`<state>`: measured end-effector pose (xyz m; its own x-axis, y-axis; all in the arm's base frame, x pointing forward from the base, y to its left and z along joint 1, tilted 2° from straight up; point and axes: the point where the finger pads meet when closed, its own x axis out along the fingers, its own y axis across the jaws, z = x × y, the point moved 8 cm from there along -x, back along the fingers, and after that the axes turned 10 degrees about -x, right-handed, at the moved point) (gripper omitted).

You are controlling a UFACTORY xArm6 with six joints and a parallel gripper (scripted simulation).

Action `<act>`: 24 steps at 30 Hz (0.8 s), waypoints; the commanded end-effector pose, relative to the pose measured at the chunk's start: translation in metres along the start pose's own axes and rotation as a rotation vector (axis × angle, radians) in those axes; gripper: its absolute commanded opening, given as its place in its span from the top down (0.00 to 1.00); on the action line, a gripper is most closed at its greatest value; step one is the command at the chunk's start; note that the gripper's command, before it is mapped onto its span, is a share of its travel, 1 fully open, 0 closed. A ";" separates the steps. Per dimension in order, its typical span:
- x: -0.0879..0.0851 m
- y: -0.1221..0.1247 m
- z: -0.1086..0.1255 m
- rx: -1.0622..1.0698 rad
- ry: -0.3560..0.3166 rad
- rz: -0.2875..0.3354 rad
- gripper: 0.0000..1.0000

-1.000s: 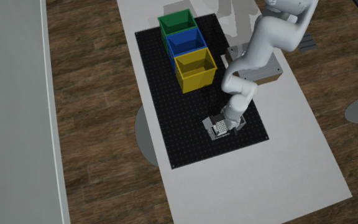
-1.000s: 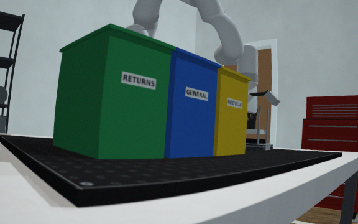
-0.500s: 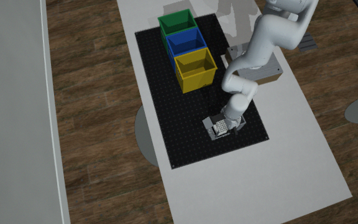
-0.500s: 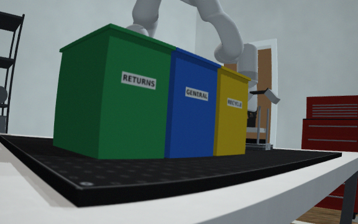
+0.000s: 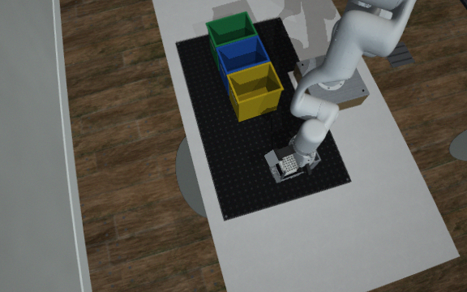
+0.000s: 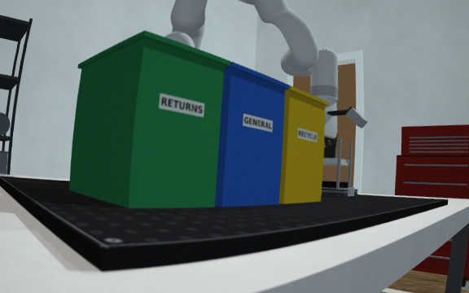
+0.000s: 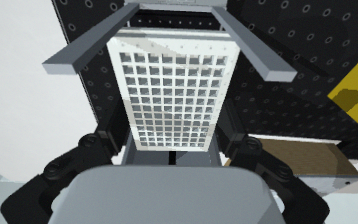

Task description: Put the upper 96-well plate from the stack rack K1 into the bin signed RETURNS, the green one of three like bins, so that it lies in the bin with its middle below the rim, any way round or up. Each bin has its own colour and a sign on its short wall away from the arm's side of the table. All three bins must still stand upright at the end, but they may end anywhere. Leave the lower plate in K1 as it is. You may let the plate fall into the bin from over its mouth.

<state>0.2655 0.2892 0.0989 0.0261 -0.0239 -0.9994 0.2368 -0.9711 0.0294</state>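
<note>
My gripper [image 7: 173, 108] is shut on the upper 96-well plate [image 7: 172, 95], a white grid of wells that fills the middle of the wrist view. It holds the plate over the grey stack rack K1 [image 5: 292, 164], whose upright posts rise beside the plate. The lower plate is hidden under it. The green RETURNS bin [image 5: 231, 30] stands at the far end of a row of three bins, well away from the gripper [image 5: 298, 162]. Its sign shows in the exterior view [image 6: 181, 105].
The blue GENERAL bin [image 5: 243, 54] and the yellow RECYCLE bin [image 5: 255, 87] stand between the rack and the green bin, touching side by side on the black pegboard mat [image 5: 258, 134]. The arm's base block [image 5: 332, 83] sits to the right of the bins.
</note>
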 end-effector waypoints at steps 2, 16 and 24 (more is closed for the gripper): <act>-0.012 -0.001 -0.001 0.000 0.003 -0.002 1.00; -0.032 -0.001 -0.001 0.000 0.004 -0.002 1.00; -0.046 -0.001 -0.001 0.000 0.004 -0.002 1.00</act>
<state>0.2647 0.2902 0.1350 0.0265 -0.0235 -0.9994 0.2368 -0.9711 0.0291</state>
